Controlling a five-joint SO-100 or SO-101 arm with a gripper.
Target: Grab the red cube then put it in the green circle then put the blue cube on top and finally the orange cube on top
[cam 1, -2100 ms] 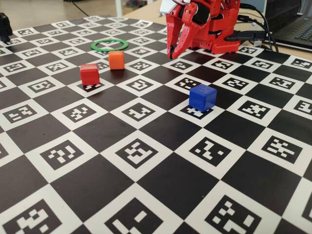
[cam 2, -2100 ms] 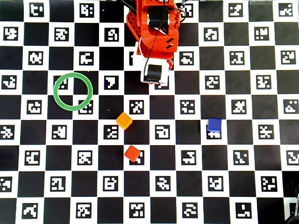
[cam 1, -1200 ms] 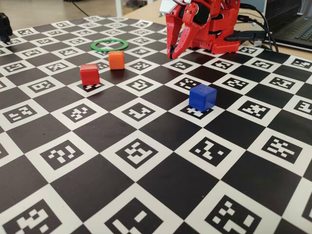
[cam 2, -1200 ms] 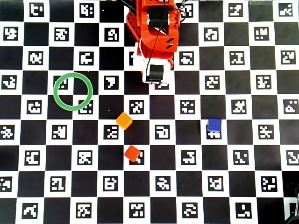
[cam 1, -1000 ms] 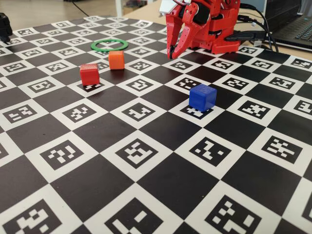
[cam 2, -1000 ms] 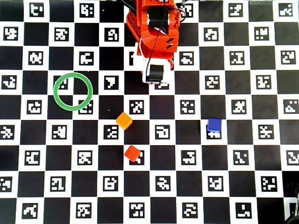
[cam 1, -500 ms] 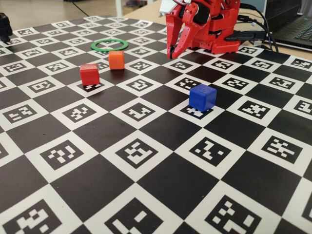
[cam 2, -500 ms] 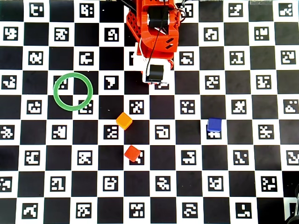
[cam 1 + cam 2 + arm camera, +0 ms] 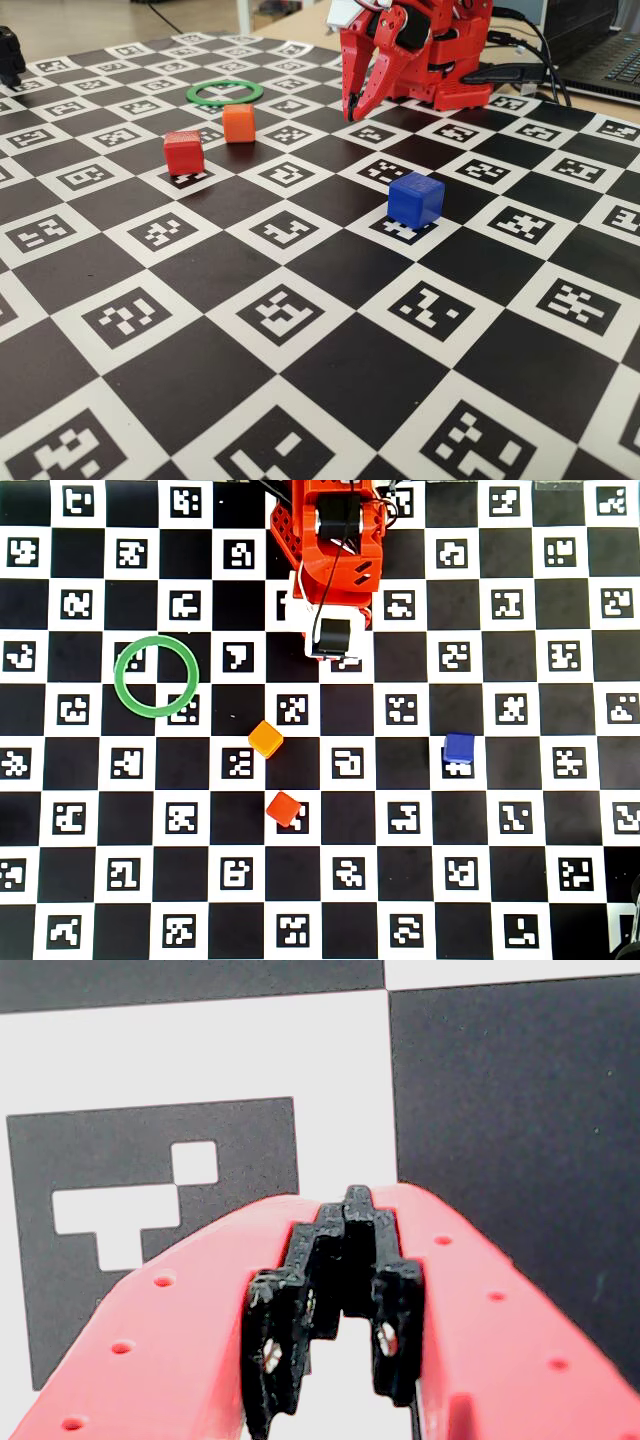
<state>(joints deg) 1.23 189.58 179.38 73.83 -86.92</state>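
The red cube (image 9: 184, 152) (image 9: 284, 808) sits on the checkered mat, with the orange cube (image 9: 238, 122) (image 9: 265, 738) just beyond it. The green circle (image 9: 224, 102) (image 9: 118, 677) lies flat and empty behind them, to the left in the overhead view. The blue cube (image 9: 415, 198) (image 9: 459, 747) stands alone on the right. My red gripper (image 9: 352, 112) (image 9: 358, 1200) is folded near the arm's base, pointing down just above the mat, shut and empty. It is well apart from all cubes. The wrist view shows only mat.
The arm's red base (image 9: 335, 540) stands at the back middle of the mat. A laptop (image 9: 600, 55) and cables lie behind it at the right. A dark object (image 9: 10, 55) sits at the far left edge.
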